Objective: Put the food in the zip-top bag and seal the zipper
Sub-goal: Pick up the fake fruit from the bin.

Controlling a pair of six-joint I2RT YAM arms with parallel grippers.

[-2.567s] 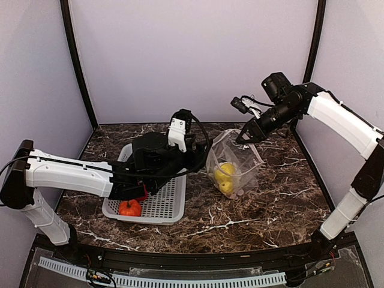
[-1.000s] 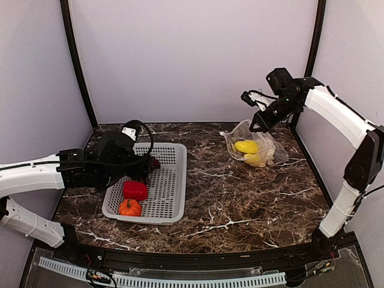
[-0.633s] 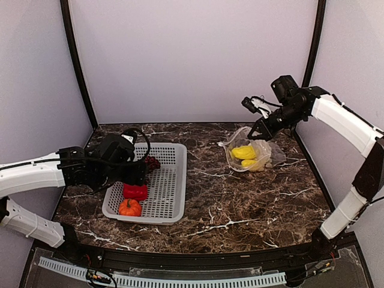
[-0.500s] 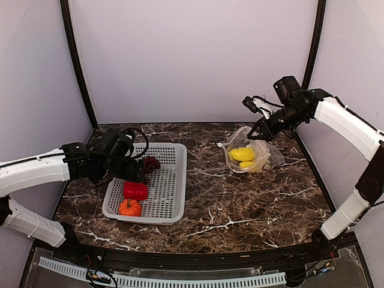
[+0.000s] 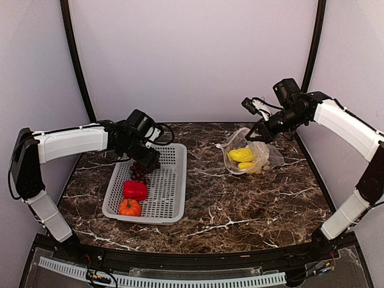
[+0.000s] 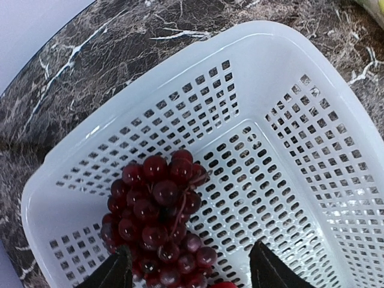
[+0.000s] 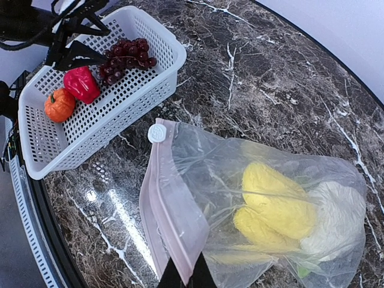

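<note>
Just changed: my left arm has swung from beside the bag to the far end of the white perforated plastic basket [image 5: 170, 193]. The left gripper [image 6: 192, 273] now hangs over the bunch of dark purple toy grapes [image 6: 159, 222].
Left gripper: fingers spread, one on either side of the bunch's near end. Nothing is gripped, and I cannot tell whether the tips touch the fruit.
Right gripper [image 7: 186, 277]: pressed together on the thin pinkish-red zipper strip [image 7: 173, 219], holding the mouth of the clear crinkly plastic zip-top bag [image 7: 216, 162] up.
Bag position: far right of the dark marbled surface [image 5: 240, 204], well apart from the basket. It has shifted only a little.
Inside the bag: two yellow toy pieces [image 7: 273, 201], the white toy cauliflower [image 7: 333, 219] and a small green piece [image 7: 303, 271].
Left in the basket: the grapes, the red toy pepper [image 5: 135, 190] and the orange tomato-like toy fruit [image 5: 129, 207].
What it means: I judge the grapes are my next pick. Roughly half the food is bagged and the zipper is unsealed.
Next move: lower, close on the bunch, then cross the long gap to the held-open mouth.
Risk: the bunch is lumpy and may slip, and the bag mouth sags where only one edge is held.
</note>
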